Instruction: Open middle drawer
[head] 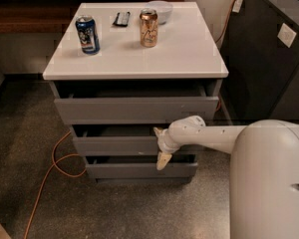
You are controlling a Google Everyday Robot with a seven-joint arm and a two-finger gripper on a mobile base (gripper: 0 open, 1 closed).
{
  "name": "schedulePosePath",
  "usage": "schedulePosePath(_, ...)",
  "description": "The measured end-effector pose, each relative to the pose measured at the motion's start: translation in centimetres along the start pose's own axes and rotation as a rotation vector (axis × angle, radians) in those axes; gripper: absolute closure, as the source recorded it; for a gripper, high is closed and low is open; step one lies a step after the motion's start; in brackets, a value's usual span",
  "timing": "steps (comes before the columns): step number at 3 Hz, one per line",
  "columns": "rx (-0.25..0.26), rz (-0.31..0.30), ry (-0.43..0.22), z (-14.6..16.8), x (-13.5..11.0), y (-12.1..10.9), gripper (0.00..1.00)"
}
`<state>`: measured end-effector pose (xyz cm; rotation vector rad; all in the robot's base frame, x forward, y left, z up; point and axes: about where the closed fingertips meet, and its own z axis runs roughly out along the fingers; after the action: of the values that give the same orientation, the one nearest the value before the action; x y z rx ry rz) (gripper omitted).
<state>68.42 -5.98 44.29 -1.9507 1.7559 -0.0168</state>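
The middle drawer is a flat grey handleless front between a taller grey front above and a shorter one below. It stands slightly out, with a dark gap showing above it. My gripper is at the right part of the middle drawer's front, against its face, on the end of my white arm reaching in from the right. The top drawer also stands slightly out.
On the white cabinet top stand a blue can, a gold can, a small black object and a white bowl. An orange cable loops on the floor at left. A dark cabinet stands at right.
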Motion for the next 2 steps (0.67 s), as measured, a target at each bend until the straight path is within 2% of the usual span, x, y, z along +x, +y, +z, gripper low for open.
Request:
schedulePosePath(1,0.025,0.011,-0.002,0.7,0.98,-1.14,0.0)
schedulePosePath(2,0.02,0.027,0.006,1.66,1.64,-1.94,0.18)
